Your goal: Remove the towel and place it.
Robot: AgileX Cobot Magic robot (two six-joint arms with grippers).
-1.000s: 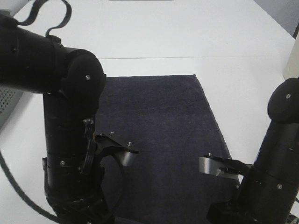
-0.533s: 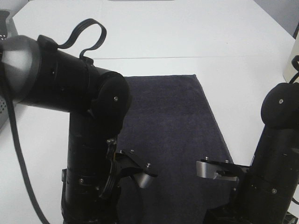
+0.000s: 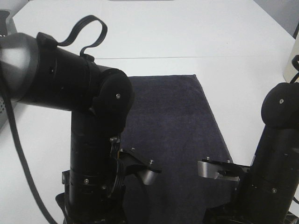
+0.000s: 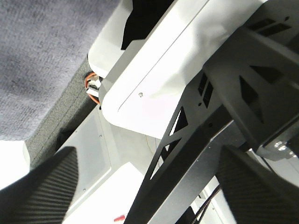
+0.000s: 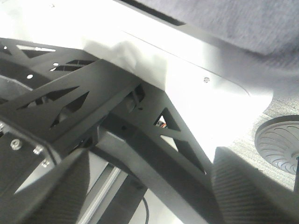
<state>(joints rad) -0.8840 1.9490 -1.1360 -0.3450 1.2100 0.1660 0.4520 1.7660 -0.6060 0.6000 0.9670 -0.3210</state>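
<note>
While the left gripper (image 4: pixel 147 158) hangs open and empty by the near left part of the towel (image 3: pixel 173 121), dark navy towel spread flat on white table (image 3: pixel 196 32) between both arms, right gripper (image 5: pixel 149 156) at its near right edge, fingers wide apart, holding nothing

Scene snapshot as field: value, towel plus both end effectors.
towel: dark navy, spread flat on the white table; near edge hidden behind the arms
left end effector: open, nothing between the fingers
right end effector: open, nothing between the fingers
grip on towel: none
arms: both at the near side of the table, one on each side of the towel
</note>
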